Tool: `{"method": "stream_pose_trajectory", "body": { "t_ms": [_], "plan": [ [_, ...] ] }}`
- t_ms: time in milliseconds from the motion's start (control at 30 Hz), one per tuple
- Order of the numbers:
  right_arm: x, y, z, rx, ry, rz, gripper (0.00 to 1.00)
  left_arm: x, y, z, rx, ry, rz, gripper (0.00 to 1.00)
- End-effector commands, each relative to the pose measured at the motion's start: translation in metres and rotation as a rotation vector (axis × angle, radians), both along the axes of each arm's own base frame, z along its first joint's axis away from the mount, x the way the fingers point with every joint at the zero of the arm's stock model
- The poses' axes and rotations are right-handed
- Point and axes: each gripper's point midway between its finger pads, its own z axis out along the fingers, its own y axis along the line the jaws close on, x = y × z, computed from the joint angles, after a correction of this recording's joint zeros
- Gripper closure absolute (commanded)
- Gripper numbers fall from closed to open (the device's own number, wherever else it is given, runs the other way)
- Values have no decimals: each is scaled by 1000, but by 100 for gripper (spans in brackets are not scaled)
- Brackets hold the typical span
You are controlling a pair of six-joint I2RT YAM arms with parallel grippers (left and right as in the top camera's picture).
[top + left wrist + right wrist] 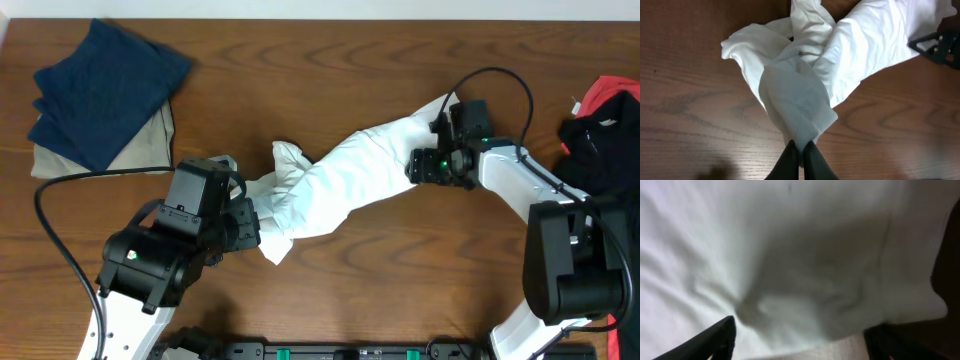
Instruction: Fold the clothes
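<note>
The white T-shirt lies bunched in a long diagonal band across the middle of the wooden table, plain side showing. My left gripper is shut on its lower left end; the left wrist view shows the two fingers pinching a fold of the white cloth. My right gripper is at the shirt's upper right end. In the right wrist view its fingers are spread wide, with white cloth filling the frame in front of them.
A navy folded garment lies on a beige folded one at the back left. Red and black clothing sits at the right edge. Cables run from both arms.
</note>
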Motion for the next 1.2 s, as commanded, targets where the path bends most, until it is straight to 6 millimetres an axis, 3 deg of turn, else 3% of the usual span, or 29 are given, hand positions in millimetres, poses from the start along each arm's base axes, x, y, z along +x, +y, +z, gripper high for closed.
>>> {"method": "stream_pose_trajectory", "body": {
  "t_ms": [0, 33, 67, 133, 167, 200, 300, 400, 500, 600, 633, 700, 767, 867, 1100, 1167],
  "plan": [
    [-3, 9, -10, 23, 12, -47, 25, 0, 0, 2, -3, -6, -12, 94],
    [1, 11, -8, 26, -6, -42, 27, 0, 0, 2, -3, -6, -12, 94],
    [3, 14, -7, 29, -21, -35, 36, 0, 0, 2, -3, -5, -12, 94],
    [4, 19, -6, 28, -29, -23, 84, -1, 0, 2, -2, -2, -12, 94],
    [3, 17, -7, 20, -24, -26, 99, -2, 1, 1, -1, 1, -12, 94],
    [-1, 16, -9, 15, -7, -27, 99, -2, 1, 1, 0, 2, -12, 94],
    [-14, 1, -7, -24, 68, -56, 99, -2, 1, 1, 2, 4, -12, 94],
    [-29, -28, 15, -111, 159, -96, 99, -2, 1, 1, 2, 3, -11, 93],
    [-35, -49, 64, -132, 200, -81, 99, 0, 3, 1, 14, -6, -7, 93],
    [-13, -72, 111, -149, 110, -126, 99, 3, 5, 2, 24, -20, 0, 94],
    [2, -82, 125, -161, 49, -151, 95, 4, 4, 3, 21, -27, 1, 94],
    [19, -90, 136, -153, -25, -176, 66, 6, 4, 4, 18, -35, 1, 94],
    [28, -85, 137, -114, -54, -168, 57, 8, 3, 5, 16, -41, 1, 94],
    [20, -72, 124, -82, 1, -137, 36, 8, 3, 5, 15, -42, 1, 94],
    [-46, -52, 85, -108, 267, -34, 35, 8, 3, 5, 15, -44, 1, 94],
    [-61, -48, 73, -113, 319, -15, 30, 8, 3, 5, 15, -44, 1, 94]
  ]
}}
